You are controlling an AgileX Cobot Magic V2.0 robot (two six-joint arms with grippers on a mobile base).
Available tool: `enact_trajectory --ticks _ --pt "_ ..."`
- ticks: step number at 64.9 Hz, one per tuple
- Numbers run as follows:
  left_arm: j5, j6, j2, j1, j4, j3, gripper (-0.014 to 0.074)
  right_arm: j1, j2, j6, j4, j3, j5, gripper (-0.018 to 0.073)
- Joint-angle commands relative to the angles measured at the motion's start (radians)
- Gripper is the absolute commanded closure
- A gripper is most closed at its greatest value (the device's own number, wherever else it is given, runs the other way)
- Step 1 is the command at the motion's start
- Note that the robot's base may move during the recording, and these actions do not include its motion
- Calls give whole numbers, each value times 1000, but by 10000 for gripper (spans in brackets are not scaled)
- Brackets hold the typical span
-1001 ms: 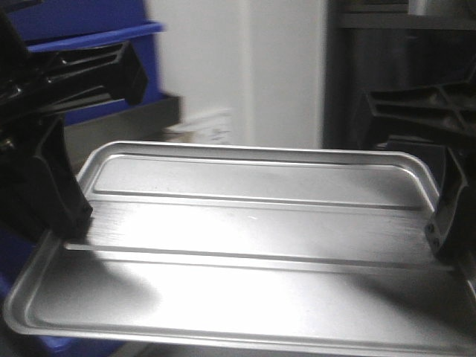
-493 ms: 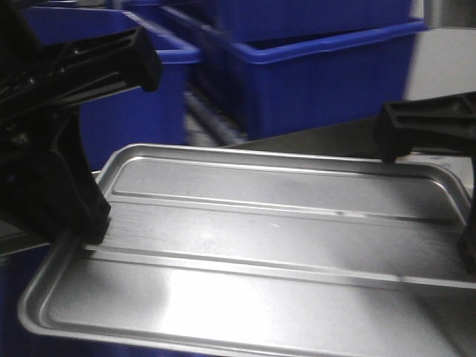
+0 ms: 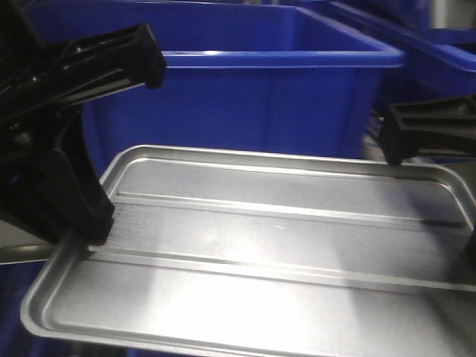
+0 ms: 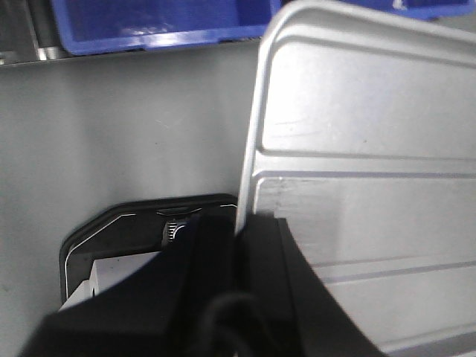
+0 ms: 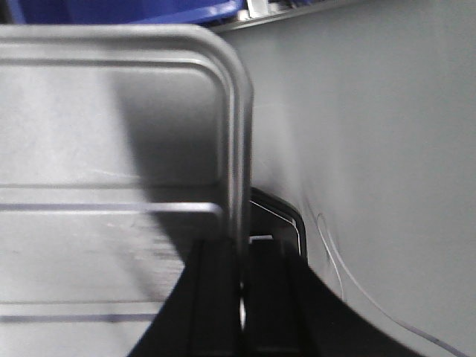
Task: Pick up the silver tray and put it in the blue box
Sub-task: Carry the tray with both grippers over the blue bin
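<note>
The silver tray (image 3: 268,253) is held level in the air between both grippers, its two lengthwise ridges showing. My left gripper (image 3: 97,223) is shut on the tray's left rim, and my right gripper (image 3: 470,256) is shut on the right rim, mostly cut off by the frame edge. The blue box (image 3: 245,97) stands directly behind the tray, its rolled lip above the tray's far edge. In the left wrist view the black fingers (image 4: 216,253) pinch the tray (image 4: 357,149) rim at my left gripper (image 4: 239,223). The right wrist view shows my right gripper (image 5: 242,253) clamping the tray (image 5: 111,149) rim.
Another blue crate (image 3: 446,52) stands at the right behind the box. A blue crate (image 4: 156,22) sits at the top of the left wrist view, above a grey surface (image 4: 134,134). A black-framed object (image 4: 111,223) lies below the left gripper.
The background has swung from a white wall to blue crates, and the blue box now fills the view straight behind the tray. Both grippers keep their hold on the tray.
</note>
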Motion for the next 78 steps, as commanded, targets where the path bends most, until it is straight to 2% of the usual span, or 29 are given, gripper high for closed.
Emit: enact_trajectory --ticks 1,78 --pt "111 -11 -28 11 102 -19 700 -11 -22 -2 -108 -5 308 496" --pt "111 -11 -28 11 102 -19 700 -11 -22 -2 -108 -5 307 496"
